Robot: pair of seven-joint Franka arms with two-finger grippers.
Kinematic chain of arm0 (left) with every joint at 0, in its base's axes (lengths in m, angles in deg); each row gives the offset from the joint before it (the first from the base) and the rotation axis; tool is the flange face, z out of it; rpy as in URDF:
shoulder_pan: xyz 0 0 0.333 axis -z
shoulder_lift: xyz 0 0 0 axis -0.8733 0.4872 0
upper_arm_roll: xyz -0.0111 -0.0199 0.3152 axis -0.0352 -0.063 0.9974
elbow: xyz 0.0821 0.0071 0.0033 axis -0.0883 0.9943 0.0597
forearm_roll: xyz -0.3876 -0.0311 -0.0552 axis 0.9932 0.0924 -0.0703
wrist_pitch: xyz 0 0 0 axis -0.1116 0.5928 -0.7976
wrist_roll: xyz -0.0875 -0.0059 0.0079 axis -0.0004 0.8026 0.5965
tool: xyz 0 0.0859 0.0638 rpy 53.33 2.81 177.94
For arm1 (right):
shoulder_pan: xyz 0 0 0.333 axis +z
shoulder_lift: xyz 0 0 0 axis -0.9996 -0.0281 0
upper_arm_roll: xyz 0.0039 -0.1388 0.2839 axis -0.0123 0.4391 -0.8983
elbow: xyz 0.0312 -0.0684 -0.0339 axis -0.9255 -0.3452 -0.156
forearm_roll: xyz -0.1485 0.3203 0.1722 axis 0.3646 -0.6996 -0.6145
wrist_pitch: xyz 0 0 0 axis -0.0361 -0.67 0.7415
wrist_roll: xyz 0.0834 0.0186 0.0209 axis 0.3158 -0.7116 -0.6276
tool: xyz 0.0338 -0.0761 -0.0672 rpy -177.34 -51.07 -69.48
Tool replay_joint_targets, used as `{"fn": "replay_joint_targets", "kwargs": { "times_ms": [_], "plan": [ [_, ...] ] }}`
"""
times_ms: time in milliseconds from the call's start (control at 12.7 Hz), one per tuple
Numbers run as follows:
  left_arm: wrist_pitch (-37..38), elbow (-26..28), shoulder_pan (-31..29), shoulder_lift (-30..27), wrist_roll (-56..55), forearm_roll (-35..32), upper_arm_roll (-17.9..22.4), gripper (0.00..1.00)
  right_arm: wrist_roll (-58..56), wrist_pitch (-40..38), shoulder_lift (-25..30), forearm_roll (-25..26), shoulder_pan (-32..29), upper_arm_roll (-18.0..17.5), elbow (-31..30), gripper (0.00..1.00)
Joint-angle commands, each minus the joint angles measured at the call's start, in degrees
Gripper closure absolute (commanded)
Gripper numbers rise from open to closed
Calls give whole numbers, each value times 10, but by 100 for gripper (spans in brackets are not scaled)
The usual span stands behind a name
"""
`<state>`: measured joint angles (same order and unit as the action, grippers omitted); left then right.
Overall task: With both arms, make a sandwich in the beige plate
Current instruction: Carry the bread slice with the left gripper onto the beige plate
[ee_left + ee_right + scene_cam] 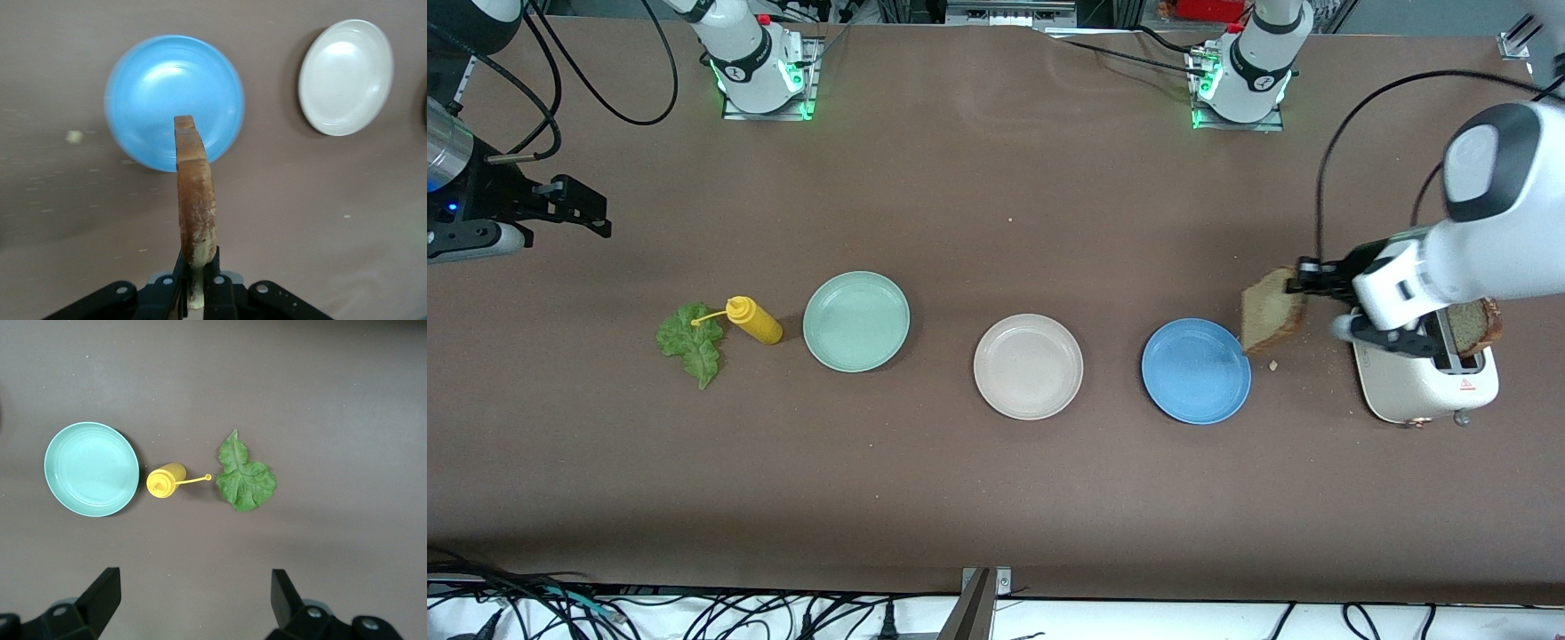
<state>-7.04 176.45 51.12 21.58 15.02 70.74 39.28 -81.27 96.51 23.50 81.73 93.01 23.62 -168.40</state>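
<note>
Spanning the scene, the brown table (996, 498) carries a white toaster (1418, 391) at the left arm's end, then blue plate (1196, 371), beige plate (1028, 366), mint-green plate (856, 321), lettuce leaf (691, 342) and mustard bottle (754, 321); left gripper (1303, 277) pinches a bread slice (1272, 311) above the blue plate's edge; right gripper (193, 600), fingers spread wide, waits above the lettuce end

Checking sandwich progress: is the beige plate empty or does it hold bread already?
Empty: the beige plate shows only bare surface; the left gripper holds the bread slice.
</note>
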Motion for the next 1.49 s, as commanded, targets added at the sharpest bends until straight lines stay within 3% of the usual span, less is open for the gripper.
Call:
{"fn": "replay_joint_targets", "kwargs": {
  "times_ms": [0,236,550,785,1100,1414],
  "plan": [
    [9,-64,55,61,-49,73,2,100,6,-7,2,1,0,-1,5,0],
    [-5,-111,84,146,-42,168,2,100,6,-7,2,1,0,-1,5,0],
    [-113,-129,124,234,-34,290,1,100,7,-7,2,0,0,-2,5,0],
    [-151,-134,136,279,53,383,2,100,7,-7,2,0,0,-1,5,0],
    [-159,-128,146,309,137,432,2,100,7,-7,2,0,0,-1,5,0],
    [-175,-132,148,334,183,437,2,100,7,-7,2,0,0,-1,5,0]
  ]
}}
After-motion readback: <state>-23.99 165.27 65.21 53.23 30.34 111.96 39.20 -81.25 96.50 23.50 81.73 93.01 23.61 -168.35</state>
